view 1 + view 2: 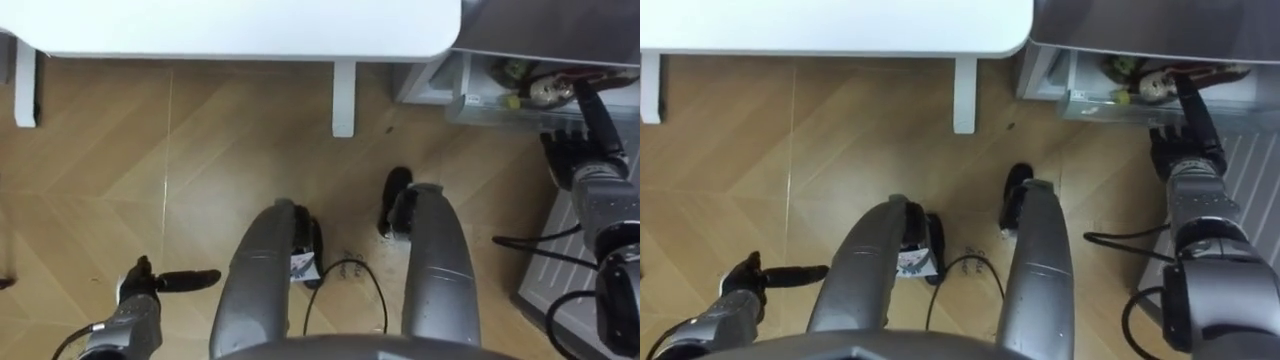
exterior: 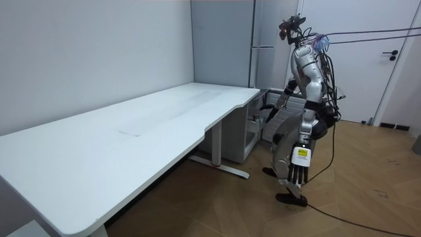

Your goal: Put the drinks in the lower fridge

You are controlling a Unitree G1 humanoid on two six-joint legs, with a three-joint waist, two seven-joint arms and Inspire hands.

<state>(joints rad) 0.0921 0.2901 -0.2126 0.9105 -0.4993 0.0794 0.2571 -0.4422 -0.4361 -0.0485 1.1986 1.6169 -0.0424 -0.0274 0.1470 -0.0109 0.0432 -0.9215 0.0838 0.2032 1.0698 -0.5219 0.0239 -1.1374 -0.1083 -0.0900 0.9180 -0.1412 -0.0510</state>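
Right hand (image 1: 578,158) reaches into the open lower compartment of the grey fridge (image 1: 470,105), fingers straight and holding nothing. Its fingertips are at the small bottled drinks (image 1: 545,93) lying inside, though contact cannot be confirmed. Left hand (image 1: 140,287) hangs open and empty beside the leg, away from the white counter (image 1: 250,25). Risk noted: a careless withdrawal or further push with straight fingers could topple the drinks or roll them over the compartment's front edge to the floor.

left hand (image 1: 137,288): low at side, fingers straight | right hand (image 1: 575,158): extended forward, fingers straight
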